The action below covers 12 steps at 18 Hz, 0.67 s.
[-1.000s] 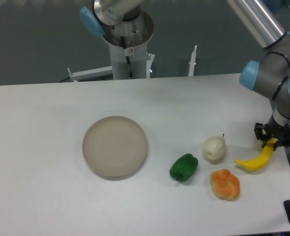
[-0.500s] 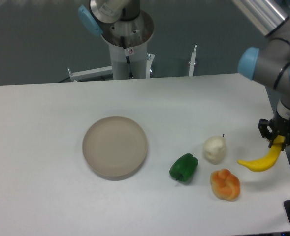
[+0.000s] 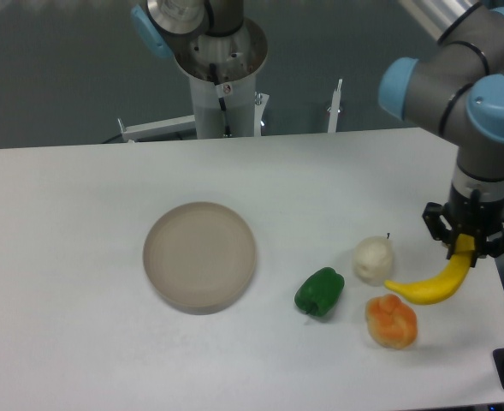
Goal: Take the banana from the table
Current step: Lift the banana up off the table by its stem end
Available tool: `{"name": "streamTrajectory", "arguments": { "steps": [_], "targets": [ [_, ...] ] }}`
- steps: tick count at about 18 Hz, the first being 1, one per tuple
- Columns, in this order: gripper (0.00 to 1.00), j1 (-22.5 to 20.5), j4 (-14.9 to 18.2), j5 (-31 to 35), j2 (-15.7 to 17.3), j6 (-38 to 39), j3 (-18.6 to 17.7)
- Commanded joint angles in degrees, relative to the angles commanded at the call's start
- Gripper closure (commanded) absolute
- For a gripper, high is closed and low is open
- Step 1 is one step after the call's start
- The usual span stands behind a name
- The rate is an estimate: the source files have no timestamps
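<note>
Overhead, the gripper [image 3: 467,247] clenches the banana [image 3: 431,283] by its upper end, its long body trailing down-left toward the table [image 3: 80,257].

A robotics lab: the arm's white pedestal [image 3: 222,94] rises at the far edge of a bare white desk [image 3: 80,223] where toy foods lie, against a plain grey backdrop.
</note>
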<state>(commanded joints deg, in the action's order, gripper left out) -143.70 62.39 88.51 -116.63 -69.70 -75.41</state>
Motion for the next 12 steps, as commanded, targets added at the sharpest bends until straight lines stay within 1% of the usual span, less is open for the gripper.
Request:
{"name": "streamTrajectory", "arguments": {
  "steps": [1, 3, 6, 8, 12],
  "targets": [
    [0.74, 0.09, 0.88, 0.09, 0.35, -0.09, -0.09],
    [0.74, 0.61, 1.41, 0.09, 0.88, -0.09, -0.17],
    [0.74, 0.79, 1.42, 0.09, 1.23, -0.09, -1.23],
    [0.74, 1.84, 1.33, 0.26, 1.41, -0.09, -1.84],
    [0.74, 2.02, 1.42, 0.26, 1.76, 0.00, -1.93]
  ]
}}
